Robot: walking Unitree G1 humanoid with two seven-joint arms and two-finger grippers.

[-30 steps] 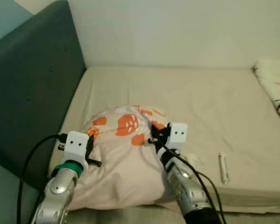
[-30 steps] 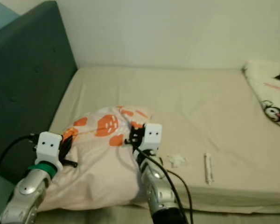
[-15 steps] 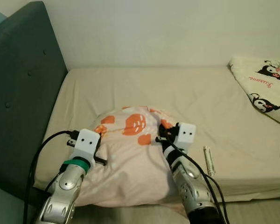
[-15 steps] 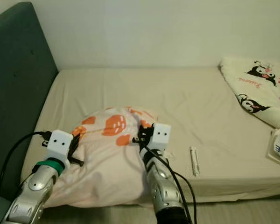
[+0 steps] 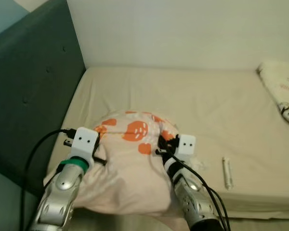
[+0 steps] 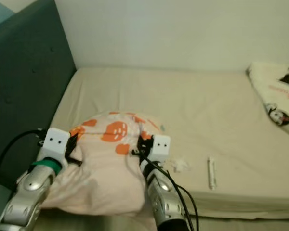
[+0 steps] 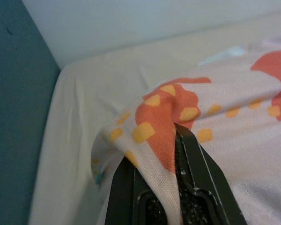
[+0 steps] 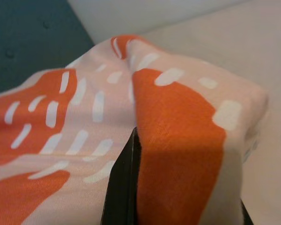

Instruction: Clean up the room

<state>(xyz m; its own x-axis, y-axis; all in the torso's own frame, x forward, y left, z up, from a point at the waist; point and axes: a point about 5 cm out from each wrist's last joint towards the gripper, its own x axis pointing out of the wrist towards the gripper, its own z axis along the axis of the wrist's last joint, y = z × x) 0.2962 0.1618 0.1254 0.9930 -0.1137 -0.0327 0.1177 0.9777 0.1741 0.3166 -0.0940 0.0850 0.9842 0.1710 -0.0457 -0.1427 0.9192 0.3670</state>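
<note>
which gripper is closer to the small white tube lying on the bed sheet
Right. The right gripper grips the pink pillow with orange prints at its edge beside the small white tube. The left gripper pinches the pillow's left end, by the dark teal headboard.

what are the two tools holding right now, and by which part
Both hold the pillow. The left tool pinches a fold of its cover at the pillow's left end, near the headboard; the right tool grips the cover at its right end.
</note>
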